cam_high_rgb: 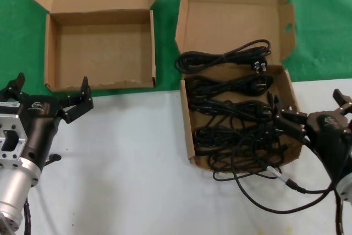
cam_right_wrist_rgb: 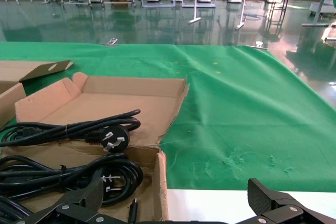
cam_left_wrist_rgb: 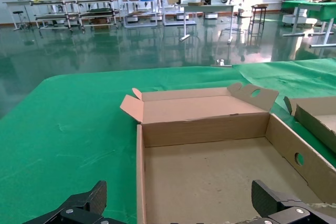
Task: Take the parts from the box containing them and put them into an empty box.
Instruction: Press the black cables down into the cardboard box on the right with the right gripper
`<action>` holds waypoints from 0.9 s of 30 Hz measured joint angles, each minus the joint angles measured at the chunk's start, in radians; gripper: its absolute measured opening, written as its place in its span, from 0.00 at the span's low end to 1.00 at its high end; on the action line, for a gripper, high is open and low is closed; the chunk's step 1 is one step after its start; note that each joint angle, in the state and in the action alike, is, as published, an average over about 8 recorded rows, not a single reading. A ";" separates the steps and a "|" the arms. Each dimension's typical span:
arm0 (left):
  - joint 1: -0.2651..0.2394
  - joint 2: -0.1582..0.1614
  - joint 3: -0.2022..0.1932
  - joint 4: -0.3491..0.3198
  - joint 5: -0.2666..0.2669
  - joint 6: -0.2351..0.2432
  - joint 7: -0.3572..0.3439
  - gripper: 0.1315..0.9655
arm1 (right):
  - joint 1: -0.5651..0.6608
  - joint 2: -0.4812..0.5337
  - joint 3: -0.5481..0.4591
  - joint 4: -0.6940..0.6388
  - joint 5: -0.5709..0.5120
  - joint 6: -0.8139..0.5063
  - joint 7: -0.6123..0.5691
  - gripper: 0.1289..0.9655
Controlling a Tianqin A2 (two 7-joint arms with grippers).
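Several black power cords (cam_high_rgb: 234, 108) lie as looped bundles in the squarish cardboard box (cam_high_rgb: 186, 130) at the right. One more cord (cam_high_rgb: 225, 59) lies on that box's winged lid. The wider, shallower box (cam_high_rgb: 99, 53) at the back left is empty. My right gripper (cam_high_rgb: 308, 102) is open at the middle of the cord box's right wall, one finger over the cords and one outside the rim. In the right wrist view this gripper (cam_right_wrist_rgb: 176, 199) straddles the box wall (cam_right_wrist_rgb: 160, 182), with plug ends (cam_right_wrist_rgb: 113, 140) ahead. My left gripper (cam_high_rgb: 52, 83) is open and empty just in front of the empty box (cam_left_wrist_rgb: 210, 171).
A thinner black cable with a silver connector (cam_high_rgb: 275, 173) hangs from my right arm over the cord box's front. Green cloth (cam_high_rgb: 319, 20) covers the back of the table. The two boxes stand side by side with a narrow gap between them.
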 joint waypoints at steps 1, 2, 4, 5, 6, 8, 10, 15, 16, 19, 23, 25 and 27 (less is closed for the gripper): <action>0.000 0.000 0.000 0.000 0.000 0.000 0.000 1.00 | 0.000 0.000 0.000 0.000 0.000 0.000 0.000 1.00; 0.000 0.000 0.000 0.000 0.000 0.000 0.000 1.00 | 0.000 0.000 0.000 0.000 0.000 0.000 0.000 1.00; 0.000 0.000 0.000 0.000 0.000 0.000 0.000 1.00 | 0.000 0.000 0.000 0.000 0.000 0.000 0.000 1.00; 0.000 0.000 0.000 0.000 0.000 0.000 0.000 1.00 | 0.000 0.000 0.000 0.000 0.000 0.000 0.000 1.00; 0.000 0.000 0.000 0.000 0.000 0.000 0.000 1.00 | 0.000 0.000 0.000 0.000 0.000 0.000 0.000 1.00; 0.000 0.000 0.000 0.000 0.000 0.000 0.000 1.00 | 0.000 0.000 0.000 0.000 0.000 0.000 0.000 1.00; 0.000 0.000 0.000 0.000 0.000 0.000 0.000 0.99 | 0.000 0.000 0.000 0.000 0.000 0.000 0.000 1.00; 0.000 0.000 0.000 0.000 0.000 0.000 0.000 0.99 | -0.004 0.001 0.002 0.006 -0.003 -0.003 -0.003 1.00; 0.000 0.000 0.000 0.000 0.000 0.000 0.000 0.99 | -0.007 0.003 0.002 0.010 -0.005 -0.004 -0.004 1.00; 0.000 0.000 0.000 0.000 0.000 0.000 0.000 0.96 | -0.018 0.012 0.003 0.029 -0.011 -0.014 -0.012 1.00; 0.000 0.000 0.000 0.000 0.000 0.000 0.000 0.92 | -0.033 0.039 0.005 0.065 -0.026 -0.049 -0.043 1.00; 0.000 0.000 0.000 0.000 0.000 0.000 0.000 0.91 | -0.035 0.057 0.010 0.083 -0.034 -0.086 -0.089 1.00; 0.000 0.000 0.000 0.000 0.000 0.000 0.000 0.87 | -0.031 0.078 0.016 0.096 -0.043 -0.134 -0.152 1.00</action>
